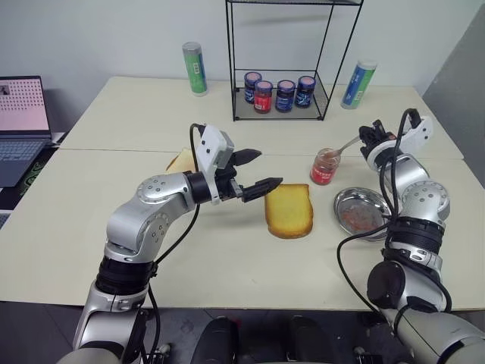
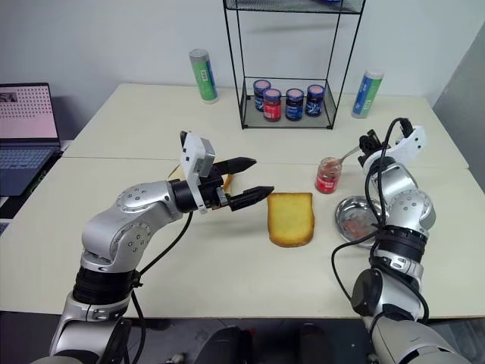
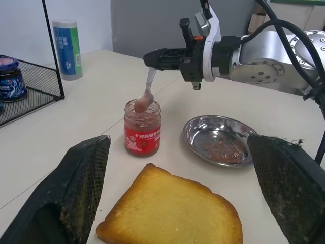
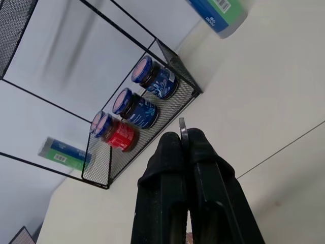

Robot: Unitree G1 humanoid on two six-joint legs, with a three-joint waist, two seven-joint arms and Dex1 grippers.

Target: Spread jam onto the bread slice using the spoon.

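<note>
The bread slice (image 1: 289, 211) lies flat on the table, thick and golden with a brown crust. My left gripper (image 1: 270, 168) hovers just left of it, open and holding nothing. My right gripper (image 1: 369, 138) is shut on the handle of the spoon (image 1: 348, 144). The spoon slants down, and its bowl (image 3: 143, 101) sits at the mouth of an open red-labelled jar (image 3: 142, 127). Pinkish jam (image 3: 140, 105) coats the bowl. The jar stands to the right of the bread and a little behind it.
A round steel dish (image 1: 362, 212) smeared with jam sits right of the bread. A black wire rack (image 1: 280, 114) with several lidded jars stands at the back, a tube (image 1: 195, 68) on either side. Paler slices (image 1: 180, 161) lie behind my left arm. A laptop (image 1: 23, 121) is far left.
</note>
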